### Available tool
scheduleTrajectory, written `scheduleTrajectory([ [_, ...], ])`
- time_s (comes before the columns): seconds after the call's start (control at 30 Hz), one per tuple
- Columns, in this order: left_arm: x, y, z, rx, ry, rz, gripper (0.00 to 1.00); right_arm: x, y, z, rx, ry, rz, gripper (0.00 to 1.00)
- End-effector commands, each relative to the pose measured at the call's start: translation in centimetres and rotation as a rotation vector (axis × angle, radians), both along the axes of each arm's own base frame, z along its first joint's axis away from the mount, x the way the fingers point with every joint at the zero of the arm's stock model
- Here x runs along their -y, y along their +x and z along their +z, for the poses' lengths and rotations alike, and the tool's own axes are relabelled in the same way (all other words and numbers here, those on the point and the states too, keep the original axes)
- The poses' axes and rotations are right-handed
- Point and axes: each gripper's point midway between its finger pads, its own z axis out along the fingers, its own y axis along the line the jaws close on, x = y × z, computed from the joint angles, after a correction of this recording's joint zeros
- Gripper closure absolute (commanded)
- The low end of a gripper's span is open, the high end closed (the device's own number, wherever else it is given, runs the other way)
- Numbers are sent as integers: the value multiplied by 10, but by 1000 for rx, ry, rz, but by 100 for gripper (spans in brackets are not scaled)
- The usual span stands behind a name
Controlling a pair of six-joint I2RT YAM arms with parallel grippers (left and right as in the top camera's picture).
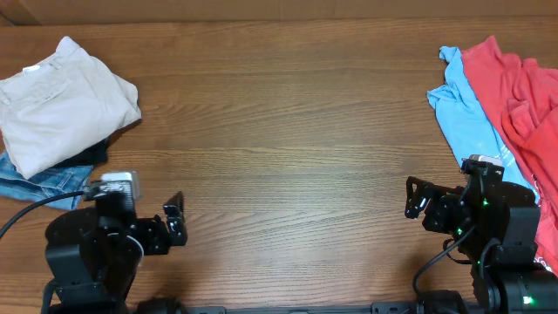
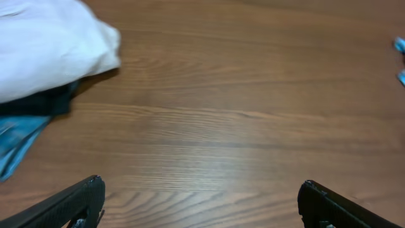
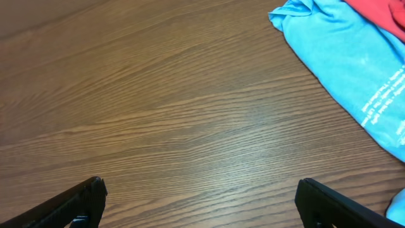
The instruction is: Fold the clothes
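Folded beige shorts [image 1: 59, 98] lie at the far left, on top of a dark garment and blue denim [image 1: 39, 183]; they also show in the left wrist view [image 2: 50, 47]. A light-blue top [image 1: 475, 118] and a red top [image 1: 523, 96] lie unfolded at the right edge; the blue top also shows in the right wrist view [image 3: 351, 69]. My left gripper [image 2: 201, 196] is open and empty over bare wood at the front left. My right gripper [image 3: 201, 196] is open and empty at the front right, just left of the blue top.
The wooden table [image 1: 288, 131] spans the view. The stack of folded clothes sits at the far left corner, the loose tops at the right edge. Both arm bases stand at the front edge.
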Motion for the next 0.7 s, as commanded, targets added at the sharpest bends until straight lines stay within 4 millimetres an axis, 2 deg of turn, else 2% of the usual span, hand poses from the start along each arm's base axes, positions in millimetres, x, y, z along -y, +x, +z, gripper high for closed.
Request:
scheduleTrajectory([
  [0.0, 24, 2, -3, -4, 28, -151, 0, 4, 0, 0, 7, -7, -22, 0],
  [0.1, 30, 5, -10, -37, 59, -169, 0, 4, 0, 0, 7, -7, -22, 0],
  [0.67, 32, 22, -38, -178, 99, -147, 0, 4, -2, -2, -7, -8, -21, 0],
])
